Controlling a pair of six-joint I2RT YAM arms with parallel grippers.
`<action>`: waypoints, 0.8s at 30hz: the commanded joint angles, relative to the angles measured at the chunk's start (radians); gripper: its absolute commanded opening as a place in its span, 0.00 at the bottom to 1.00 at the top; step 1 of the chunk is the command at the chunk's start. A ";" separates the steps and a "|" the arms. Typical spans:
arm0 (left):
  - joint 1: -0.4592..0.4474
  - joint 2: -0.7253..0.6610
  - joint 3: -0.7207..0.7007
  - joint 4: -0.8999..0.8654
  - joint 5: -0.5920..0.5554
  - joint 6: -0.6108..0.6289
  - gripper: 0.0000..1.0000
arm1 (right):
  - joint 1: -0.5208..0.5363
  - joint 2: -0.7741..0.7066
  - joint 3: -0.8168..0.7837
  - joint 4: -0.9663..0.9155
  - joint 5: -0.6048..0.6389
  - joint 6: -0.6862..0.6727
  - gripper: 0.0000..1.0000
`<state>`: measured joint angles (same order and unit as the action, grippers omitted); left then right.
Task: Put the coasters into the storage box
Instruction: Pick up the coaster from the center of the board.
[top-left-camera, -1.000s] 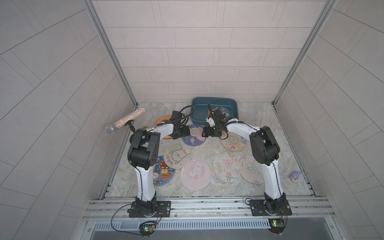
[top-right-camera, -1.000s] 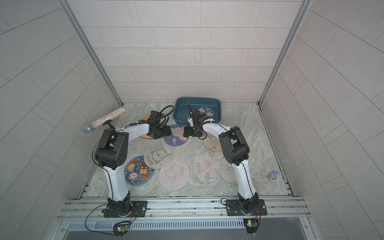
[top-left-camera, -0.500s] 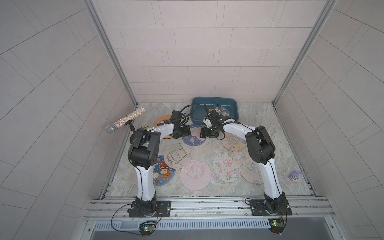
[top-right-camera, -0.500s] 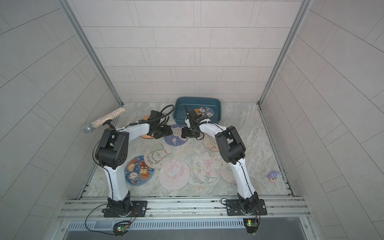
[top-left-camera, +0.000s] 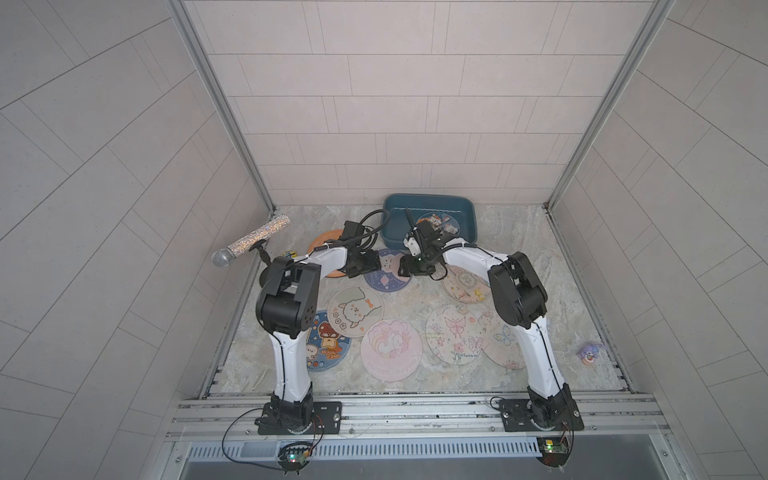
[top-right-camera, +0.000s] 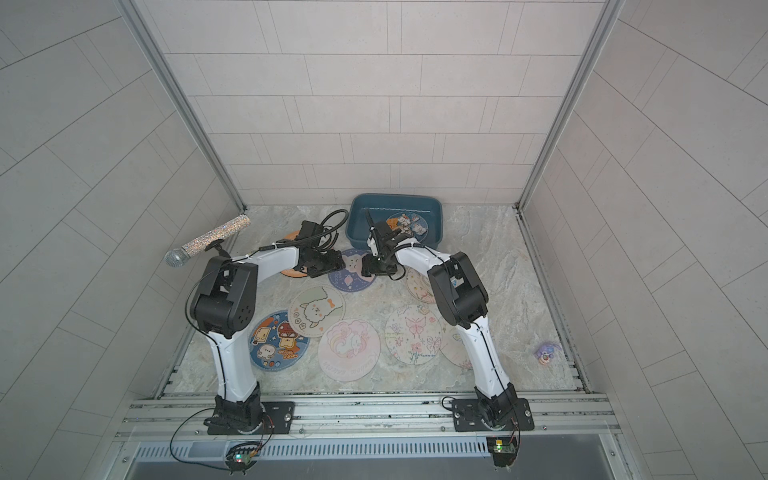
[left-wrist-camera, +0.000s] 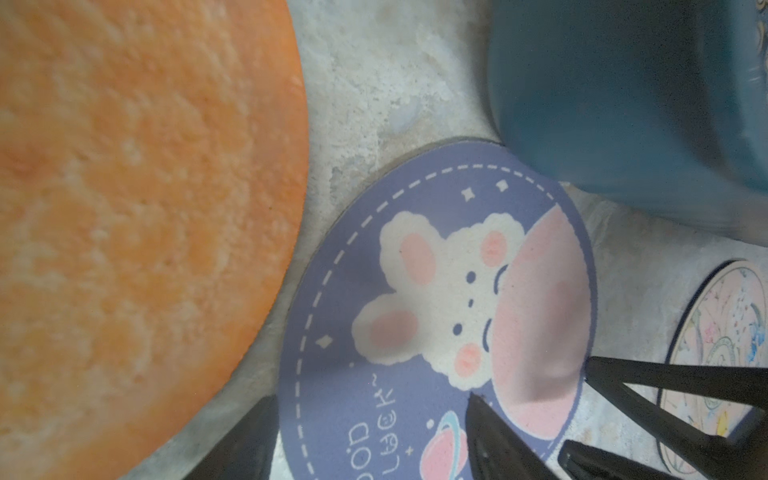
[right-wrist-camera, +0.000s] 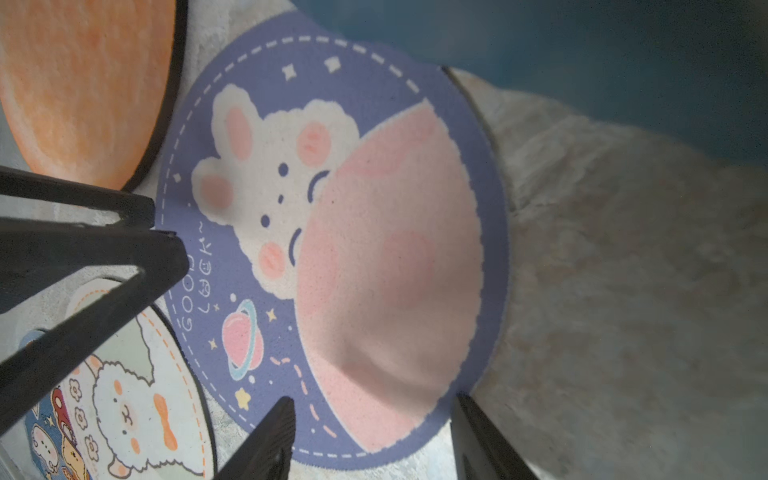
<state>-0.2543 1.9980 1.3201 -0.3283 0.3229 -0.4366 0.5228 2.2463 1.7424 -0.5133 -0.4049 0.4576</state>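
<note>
A purple bunny coaster (top-left-camera: 388, 270) (left-wrist-camera: 436, 311) (right-wrist-camera: 332, 208) lies just before the teal storage box (top-left-camera: 430, 210) (top-right-camera: 395, 203), its pink side bulging up. My left gripper (top-left-camera: 376, 266) (left-wrist-camera: 370, 449) is open astride one rim, one finger over the print. My right gripper (top-left-camera: 405, 268) (right-wrist-camera: 374, 449) is open astride the opposite rim. One printed coaster (top-left-camera: 442, 222) lies in the box. The orange coaster (top-left-camera: 326, 243) (left-wrist-camera: 124, 208) sits partly under my left arm. Alpaca (top-left-camera: 355, 311), mushroom (top-left-camera: 328, 345), unicorn (top-left-camera: 390, 349), butterfly (top-left-camera: 455, 334) and cream (top-left-camera: 465, 284) coasters lie nearer the front.
A glitter microphone (top-left-camera: 249, 243) on its stand leans at the left wall. A small purple toy (top-left-camera: 590, 353) lies at the right edge. Another butterfly coaster (top-left-camera: 503, 340) is half hidden behind my right arm. Tiled walls close in three sides.
My right gripper has swung left and down from the box's front wall to the purple coaster's rim, its jaws narrowing. The left gripper has stayed in place, jaws slightly narrower.
</note>
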 joint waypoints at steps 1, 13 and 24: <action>-0.003 0.047 -0.003 -0.034 0.027 -0.007 0.75 | 0.011 0.055 0.003 -0.017 -0.001 0.016 0.61; -0.002 0.045 -0.004 -0.034 0.034 -0.011 0.74 | 0.011 0.047 -0.002 0.011 -0.006 0.028 0.21; 0.004 -0.028 -0.028 0.009 0.062 -0.067 0.85 | 0.008 -0.132 -0.079 0.031 -0.018 0.010 0.00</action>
<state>-0.2535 1.9953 1.3163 -0.3046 0.3679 -0.4797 0.5255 2.2108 1.6737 -0.4492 -0.4160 0.4747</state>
